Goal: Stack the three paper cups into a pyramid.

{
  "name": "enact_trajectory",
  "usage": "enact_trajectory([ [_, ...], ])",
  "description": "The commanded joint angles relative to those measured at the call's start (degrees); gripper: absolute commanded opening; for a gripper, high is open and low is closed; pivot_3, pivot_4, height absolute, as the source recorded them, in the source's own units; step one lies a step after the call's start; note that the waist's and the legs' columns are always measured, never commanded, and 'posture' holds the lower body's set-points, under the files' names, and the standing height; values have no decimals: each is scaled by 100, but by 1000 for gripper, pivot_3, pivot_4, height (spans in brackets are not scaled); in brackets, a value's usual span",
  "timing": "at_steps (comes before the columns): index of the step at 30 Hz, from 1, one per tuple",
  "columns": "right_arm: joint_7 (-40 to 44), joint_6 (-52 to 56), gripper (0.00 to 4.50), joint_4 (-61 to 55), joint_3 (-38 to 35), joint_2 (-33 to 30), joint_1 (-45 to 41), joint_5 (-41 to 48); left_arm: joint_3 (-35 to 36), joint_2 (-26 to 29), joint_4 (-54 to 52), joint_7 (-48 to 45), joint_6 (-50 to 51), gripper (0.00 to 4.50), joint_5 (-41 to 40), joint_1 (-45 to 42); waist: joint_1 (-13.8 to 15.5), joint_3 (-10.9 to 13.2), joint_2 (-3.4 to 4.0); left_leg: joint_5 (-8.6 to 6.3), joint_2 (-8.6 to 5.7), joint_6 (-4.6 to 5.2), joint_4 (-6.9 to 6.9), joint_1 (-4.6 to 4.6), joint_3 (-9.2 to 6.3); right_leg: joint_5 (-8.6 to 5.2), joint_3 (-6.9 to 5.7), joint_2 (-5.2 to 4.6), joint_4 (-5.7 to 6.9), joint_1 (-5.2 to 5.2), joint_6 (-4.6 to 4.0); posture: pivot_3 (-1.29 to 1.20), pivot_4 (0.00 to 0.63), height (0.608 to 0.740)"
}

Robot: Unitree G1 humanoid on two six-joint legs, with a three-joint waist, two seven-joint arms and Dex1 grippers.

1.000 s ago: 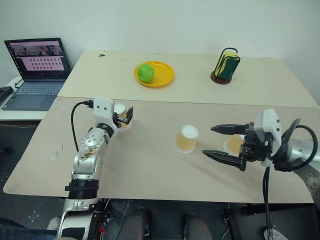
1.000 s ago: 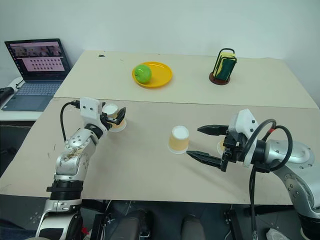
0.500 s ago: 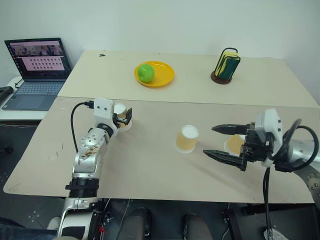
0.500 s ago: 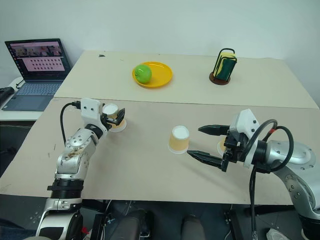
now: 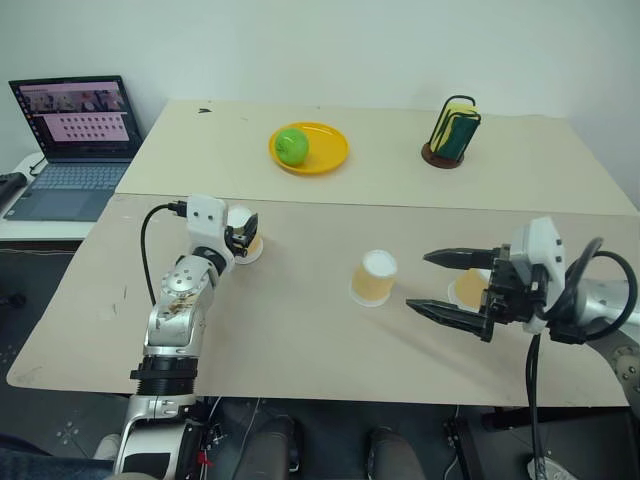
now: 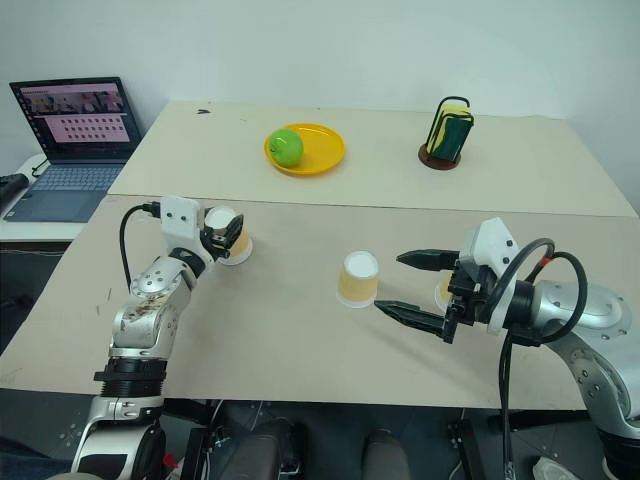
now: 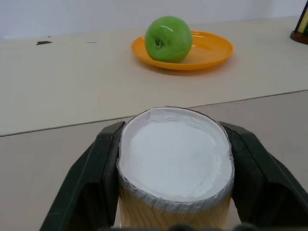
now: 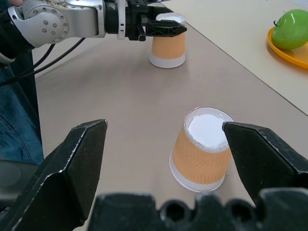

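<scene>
Beige tabletop [image 5: 300, 330] carries three upturned cups, none stacked yet. Left of the middle cup [image 5: 375, 278], the left gripper [image 5: 243, 233] clamps the left cup [image 7: 175, 168]. Right of it, the right gripper [image 5: 447, 283] gapes beside the third cup [image 5: 468, 289].

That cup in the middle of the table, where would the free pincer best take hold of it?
Across its orange sides, near the top. The middle cup stands upside down, white base up and narrower there, so it probably fits easily between the fingers. The right pincer is open and level beside it; coming in sideways from that side looks simplest.
</scene>
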Motion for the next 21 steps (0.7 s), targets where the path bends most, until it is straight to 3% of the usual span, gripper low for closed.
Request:
enact_trajectory([
  [1,-32,-96,4500,-62,-207,-71,-73,-24,-254,-34,-1221,-825,65,2506,-817,-153,5,0,-1,0,1,-1,0,-2,0,0,0,0,-1,0,0,0,150,726],
  [8,-87,-121,4500,-71,-247,-45,-24,-95,-1096,736,-2310,-2592,1108,2506,-1966,86,-46,-1,3,16,3,-1,0,-2,0,-1,1,5,2,-1,-1,0,150,726],
  [11,-158,-98,4500,-157,-341,-25,38,-72,-1407,1048,-2070,-3073,1151,2506,-1891,37,-85,-1,3,28,3,28,0,2,1,-1,2,9,5,1,-2,0,150,726],
  [21,-378,-93,4500,-456,-634,27,430,-15,-1676,1094,-1111,-3477,708,2506,-1429,-458,-73,-1,2,25,0,39,0,0,0,-2,-2,11,-1,5,-1,0,150,726],
])
